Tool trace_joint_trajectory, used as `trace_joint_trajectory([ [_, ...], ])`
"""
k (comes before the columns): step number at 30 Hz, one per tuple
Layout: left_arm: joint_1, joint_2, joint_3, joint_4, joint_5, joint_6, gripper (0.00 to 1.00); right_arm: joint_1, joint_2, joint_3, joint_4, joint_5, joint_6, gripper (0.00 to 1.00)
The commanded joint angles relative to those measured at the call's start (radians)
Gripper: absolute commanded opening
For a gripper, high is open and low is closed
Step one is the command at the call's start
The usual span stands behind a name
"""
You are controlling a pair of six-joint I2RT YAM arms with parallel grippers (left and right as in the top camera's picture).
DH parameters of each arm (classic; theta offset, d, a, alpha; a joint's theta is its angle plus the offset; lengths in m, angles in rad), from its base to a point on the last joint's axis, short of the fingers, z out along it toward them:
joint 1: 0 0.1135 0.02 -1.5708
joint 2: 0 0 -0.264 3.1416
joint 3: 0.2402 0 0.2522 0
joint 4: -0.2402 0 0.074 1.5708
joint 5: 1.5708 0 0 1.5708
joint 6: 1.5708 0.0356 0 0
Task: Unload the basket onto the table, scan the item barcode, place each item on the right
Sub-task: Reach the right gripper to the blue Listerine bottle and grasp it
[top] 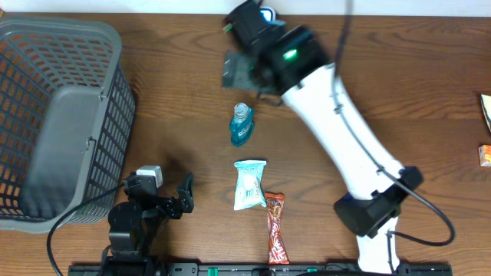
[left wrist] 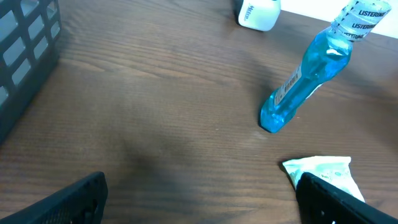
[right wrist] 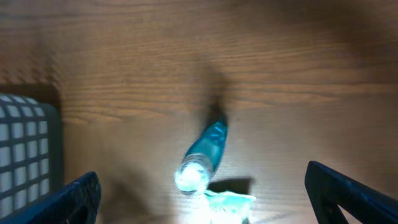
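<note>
Overhead – blue bottle (top: 241,125) standing upright, right tool (right wrist: 205,190) spread wide, empty.

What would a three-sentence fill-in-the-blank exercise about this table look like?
The blue mouthwash bottle stands on its ____. The grey basket stands on the ____ arm's side of the table. The left gripper and the right gripper both stand ____, holding nothing.
Missing words: base; left; open.
</note>
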Motion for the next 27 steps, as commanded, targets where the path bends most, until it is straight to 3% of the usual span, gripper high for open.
trace_joint_trajectory([
  [1,-0.003,-0.004,-0.005,-0.020,0.005,-0.001,0.96,0.064,0.047,-0.099,0.049,0.177,0.091,0.99],
  [11,-0.003,-0.004,-0.005,-0.020,0.004,-0.001,0.97,0.176,0.049,-0.393,0.240,0.368,0.300,0.99],
  [25,-0.003,-0.004,-0.005,-0.020,0.005,-0.001,0.96,0.174,0.050,-0.691,0.618,0.512,0.251,0.99],
  [27,-0.003,-0.004,-0.005,-0.020,0.005,-0.001,0.96,0.175,0.050,-0.702,0.644,0.531,0.204,0.94],
])
